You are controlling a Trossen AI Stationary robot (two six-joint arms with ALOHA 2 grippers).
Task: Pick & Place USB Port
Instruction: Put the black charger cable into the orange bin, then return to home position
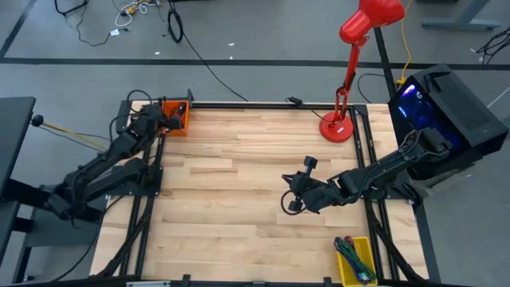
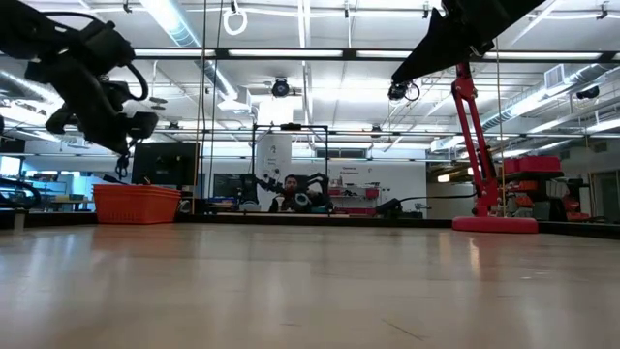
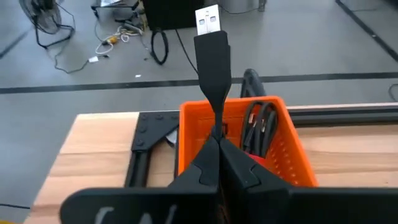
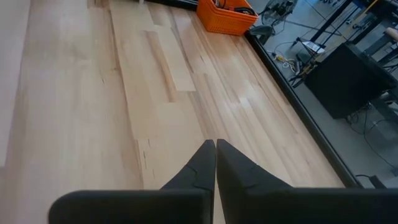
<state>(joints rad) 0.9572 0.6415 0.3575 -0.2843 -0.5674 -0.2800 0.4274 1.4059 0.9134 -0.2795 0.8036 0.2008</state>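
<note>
Closest to the left wrist camera: left gripper (image 3: pixel 219 142), jaws clamped on a black USB plug (image 3: pixel 212 50), metal tip pointing up and away. Held directly over the orange basket (image 3: pixel 273 140), which already carries a coil of black cable (image 3: pixel 260 121). Seen from above, basket (image 1: pixel 176 116) at about 10 o'clock on the bench (image 1: pixel 239 215), at the far left corner, left gripper (image 1: pixel 169 122) right upon it. From table height, plug end not clearly made out; left gripper (image 2: pixel 121 136) raised above the basket (image 2: pixel 137 204).

Right gripper (image 1: pixel 292 199) hanging over bare wood near the middle, toward 4 o'clock, jaws pressed together on nothing (image 4: pixel 215 149). Yellow tray (image 1: pixel 355 259) of coloured cables at 5 o'clock, near edge. Red lamp (image 1: pixel 347 76) at 1 o'clock.

Step in hand, by the look of it: placing, with the carry apparently complete. Next move likely calls for lowering slightly into the basket mouth, parting the jaws, then lifting straight up clear of the rim so as not to snag the coil.
</note>
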